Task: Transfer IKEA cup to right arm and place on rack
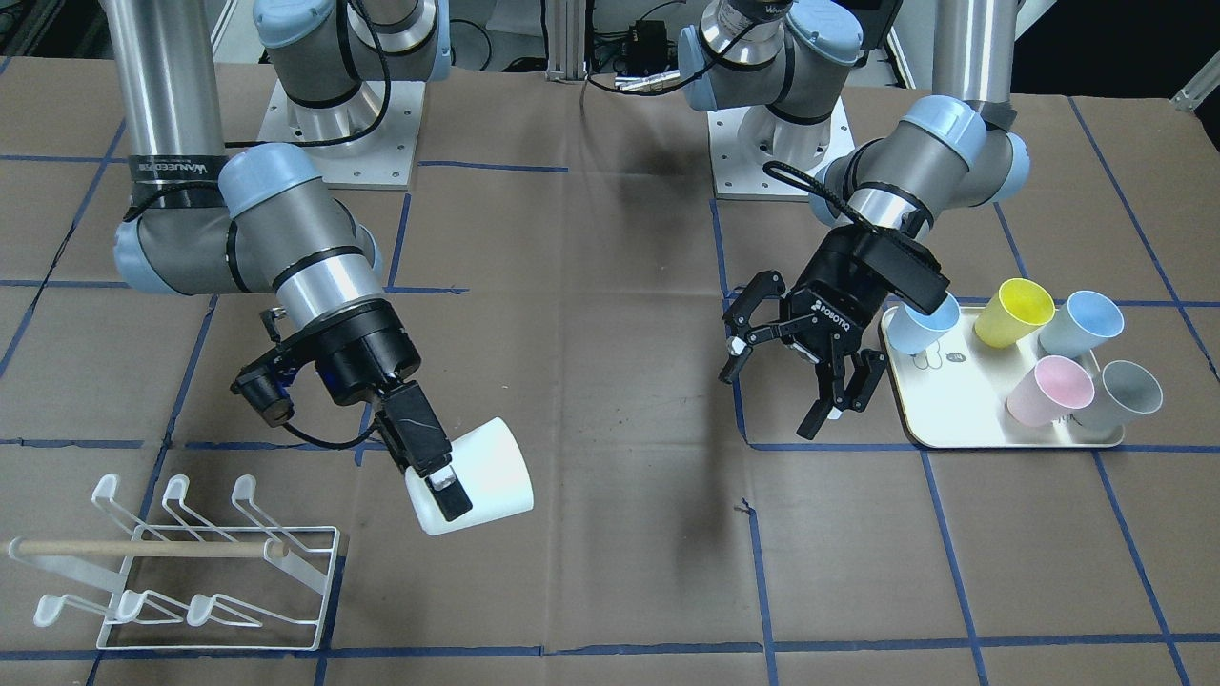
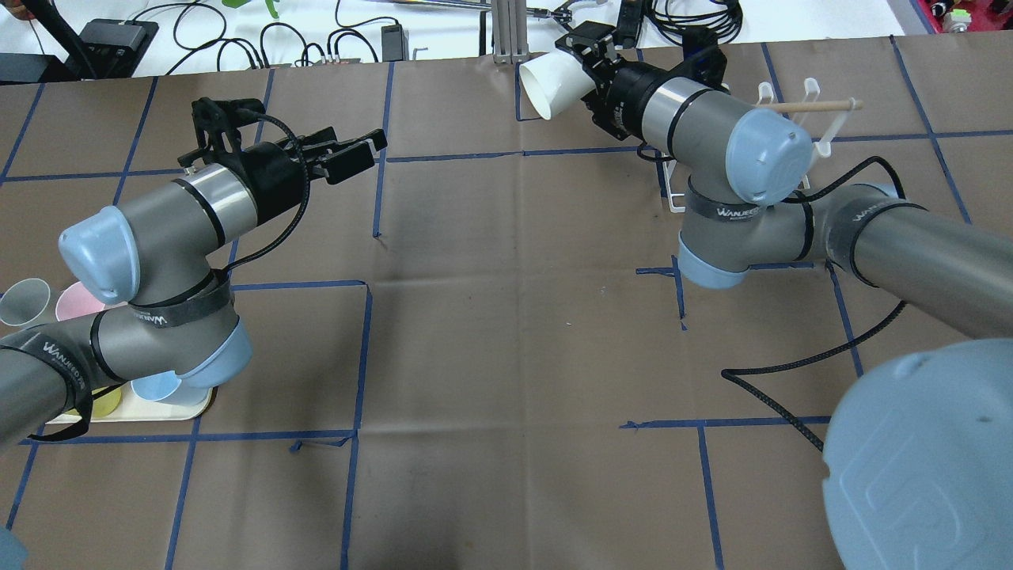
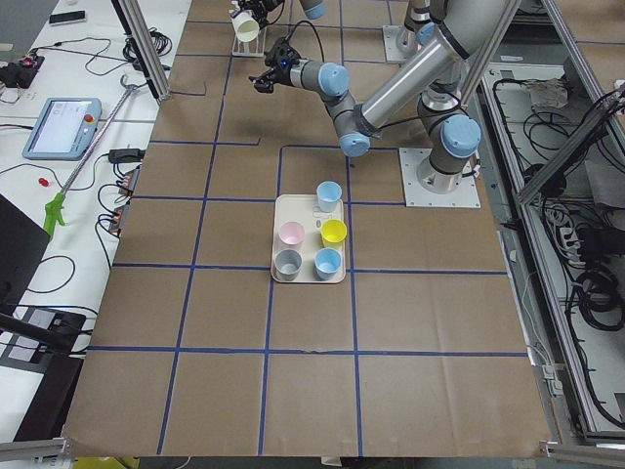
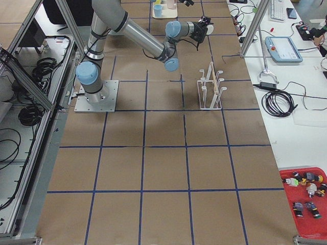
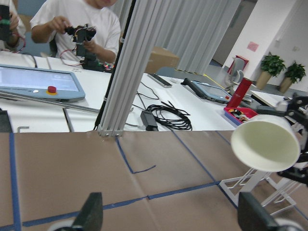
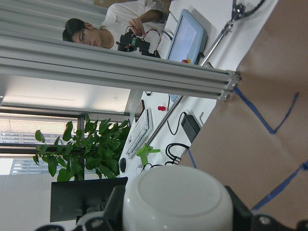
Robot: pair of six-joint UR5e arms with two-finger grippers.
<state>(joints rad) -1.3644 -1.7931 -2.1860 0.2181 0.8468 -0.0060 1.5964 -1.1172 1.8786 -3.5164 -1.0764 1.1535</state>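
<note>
Right hand clasps the white cup in the air, just beside the rack.
Left hand hangs open, well away from the rack. I judge the tilted cup could slip, or catch a prong, if I lower it off-line.

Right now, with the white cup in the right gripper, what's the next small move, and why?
Probably swing the right gripper toward the rack and tip the white cup mouth-down over a prong. It grips the cup, the left gripper is open and apart, and the rack's prongs are bare.
</note>
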